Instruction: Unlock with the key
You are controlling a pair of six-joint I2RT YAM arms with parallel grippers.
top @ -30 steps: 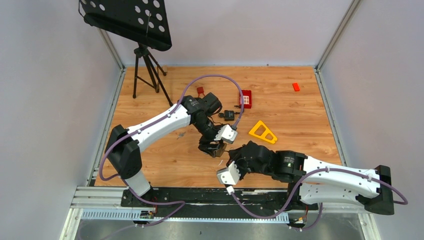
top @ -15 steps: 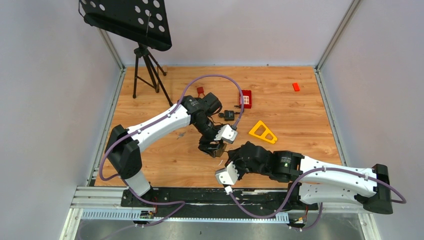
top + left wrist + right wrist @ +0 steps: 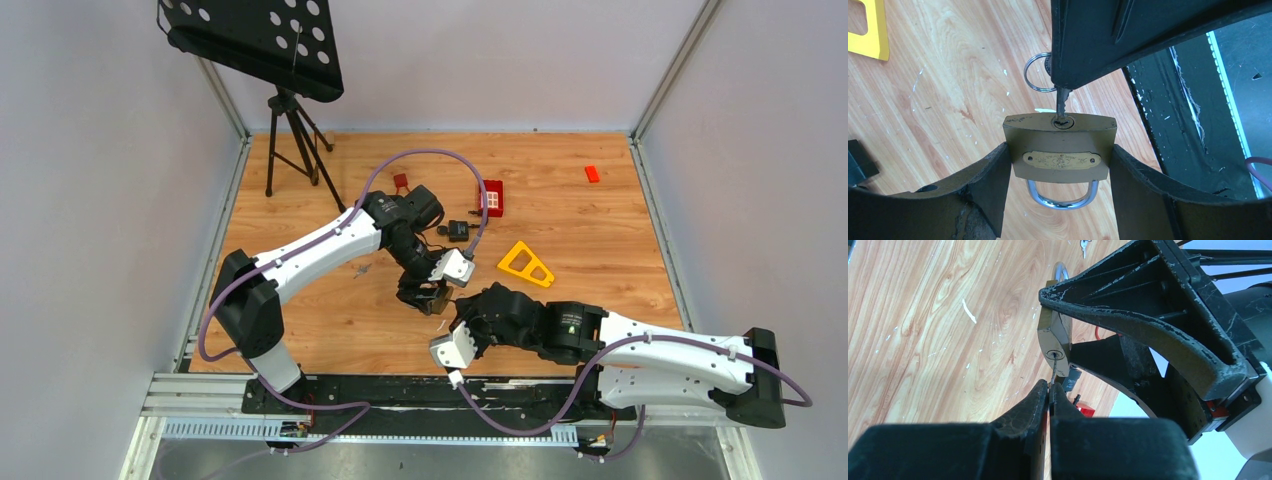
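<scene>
Little shifts over the last second: in the top view the right arm eases slightly leftward and the left arm holds still. Left gripper (image 3: 1060,167) stands spread wide, its fingers clamping the brass padlock (image 3: 1060,145) by its sides over the table (image 3: 948,100). Right gripper (image 3: 1049,390) is pressed together on the key (image 3: 1062,102), whose tip sits in the keyhole (image 3: 1063,121). Shackle (image 3: 1062,200) looks seated; judging by that, the turn is still to come.
</scene>
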